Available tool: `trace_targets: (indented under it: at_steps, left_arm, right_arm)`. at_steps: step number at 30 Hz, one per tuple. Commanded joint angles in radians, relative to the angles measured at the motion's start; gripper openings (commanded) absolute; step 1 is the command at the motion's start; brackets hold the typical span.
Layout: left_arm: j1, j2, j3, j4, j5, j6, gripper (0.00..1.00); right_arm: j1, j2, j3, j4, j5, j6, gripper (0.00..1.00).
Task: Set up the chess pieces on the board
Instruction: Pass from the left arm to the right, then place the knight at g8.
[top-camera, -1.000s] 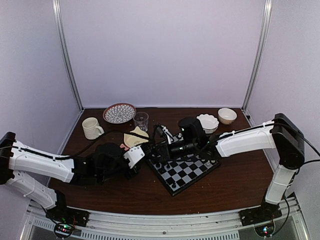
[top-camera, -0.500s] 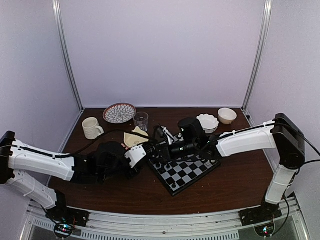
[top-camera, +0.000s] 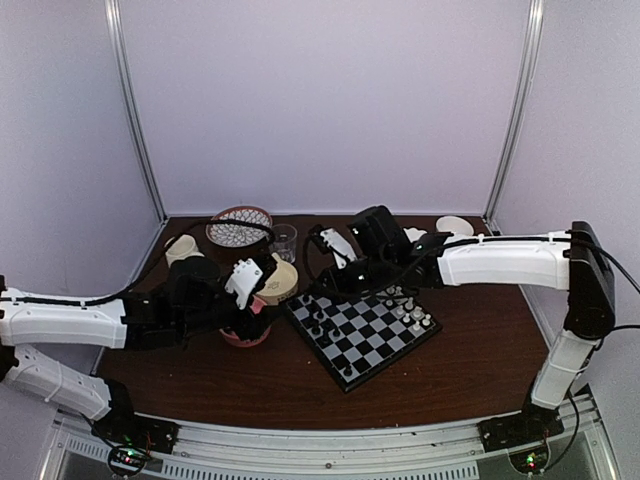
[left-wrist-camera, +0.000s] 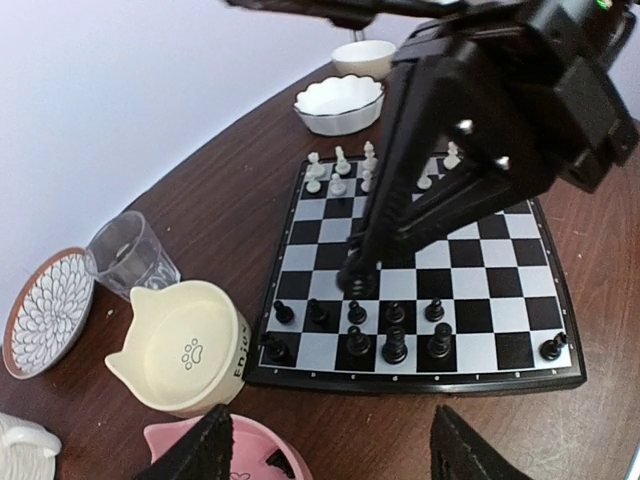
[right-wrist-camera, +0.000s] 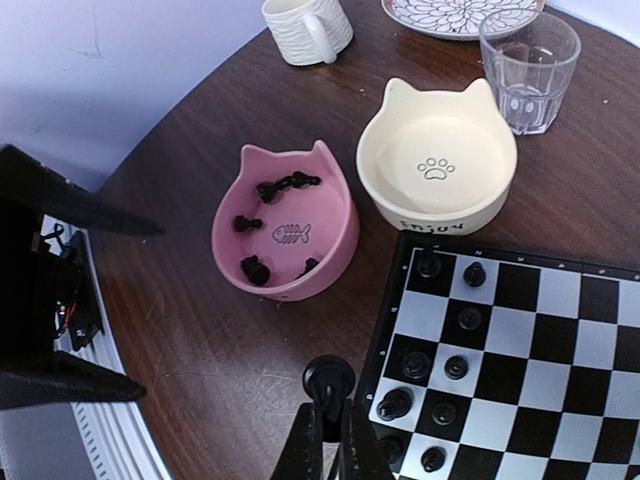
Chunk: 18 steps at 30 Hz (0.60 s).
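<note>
Here the right claw is pinched shut on a black chessman, held above the board at the side facing the bench's left edge. Just beyond it, other chess pieces stand in two rows on the squares. White chessmen are grouped at the opposite side. The board lies mid-bench, turned at an angle. The left claw hangs with its fingers spread wide, holding nothing, over a pink bowl beside the board, which has a few black pieces in it. A cream bowl sits just behind. A glass, a mug and a patterned plate stand toward the back left corner.
</note>
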Motion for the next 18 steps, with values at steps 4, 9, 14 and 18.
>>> trace_targets:
  at_steps: [4,9,14,18]
  left_arm:
    - [0.14,-0.1,-0.054,0.001,0.123,-0.201,0.69]
    - [0.219,-0.139,-0.086,-0.005,0.096,-0.289,0.7]
    - [0.231,-0.14,-0.087,-0.048,-0.023,-0.341,0.7]
    - [0.257,-0.143,-0.091,-0.076,-0.061,-0.388,0.72]
  right_arm:
    - [0.005,0.103,0.175,-0.216,0.149,-0.134,0.0]
    - [0.032,0.21,0.334,-0.351,0.223,-0.197,0.0]
    - [0.068,0.301,0.455,-0.448,0.325,-0.248,0.0]
    - [0.085,0.364,0.522,-0.486,0.347,-0.272,0.0]
